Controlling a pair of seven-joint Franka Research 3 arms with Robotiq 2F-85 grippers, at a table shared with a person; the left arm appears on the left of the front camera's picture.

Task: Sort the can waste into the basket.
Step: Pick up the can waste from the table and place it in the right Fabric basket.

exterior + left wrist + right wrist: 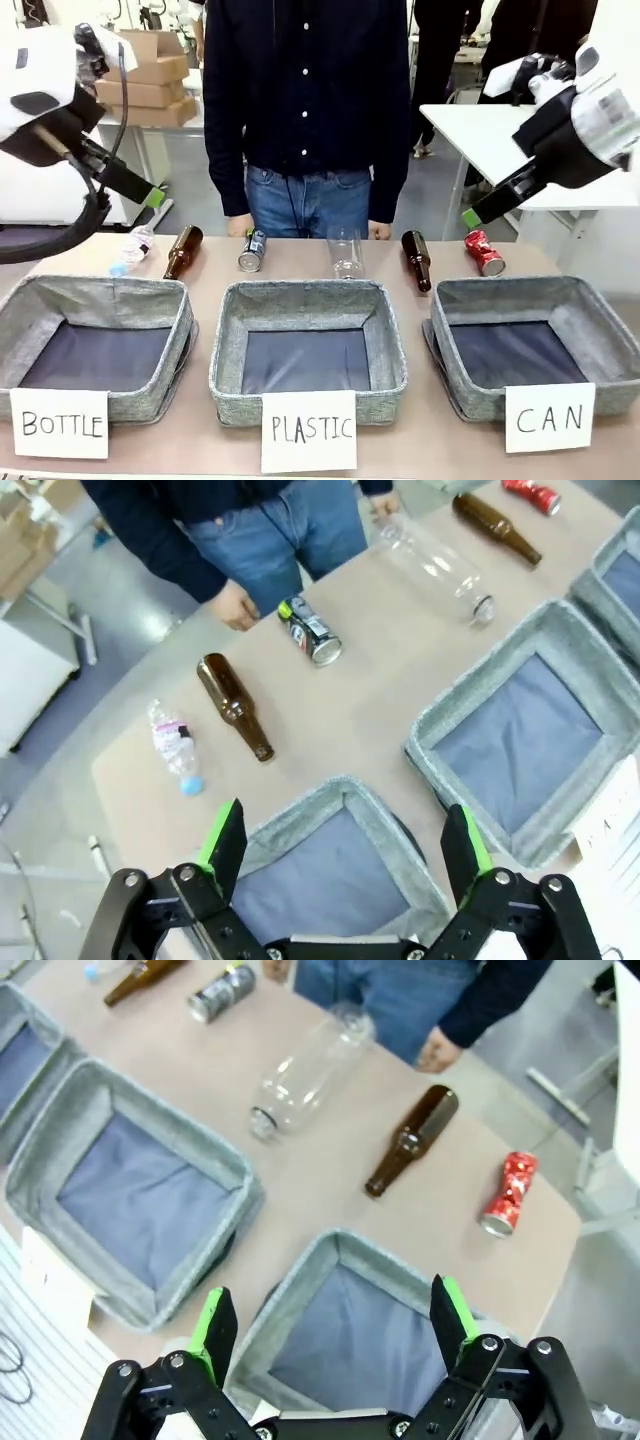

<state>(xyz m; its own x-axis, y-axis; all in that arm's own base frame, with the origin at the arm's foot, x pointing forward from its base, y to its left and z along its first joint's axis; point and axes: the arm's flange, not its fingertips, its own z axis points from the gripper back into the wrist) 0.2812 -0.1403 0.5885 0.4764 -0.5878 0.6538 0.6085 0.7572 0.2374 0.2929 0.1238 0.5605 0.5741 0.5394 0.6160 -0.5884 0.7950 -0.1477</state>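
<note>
The red can (484, 252) (508, 1193) lies on its side on the table, just behind the grey basket (505, 290) with the "CAN" card. The black can (251, 250) (310, 632) lies further left, behind the middle basket. My right gripper (470, 217) (335, 1320) hangs open in the air above the CAN basket (296, 1295), well away from the red can, with nothing between its fingers. High over the left basket, my left gripper (155, 197) (343, 840) is open as well and holds nothing. The CAN basket has nothing in it.
Two brown glass bottles (183, 252) (416, 259), a clear plastic bottle (344, 252) and a small crushed one (132, 248) lie in the same row. Baskets marked "BOTTLE" (100, 290) and "PLASTIC" (305, 292) stand left and centre. A person (305, 100) stands at the far edge.
</note>
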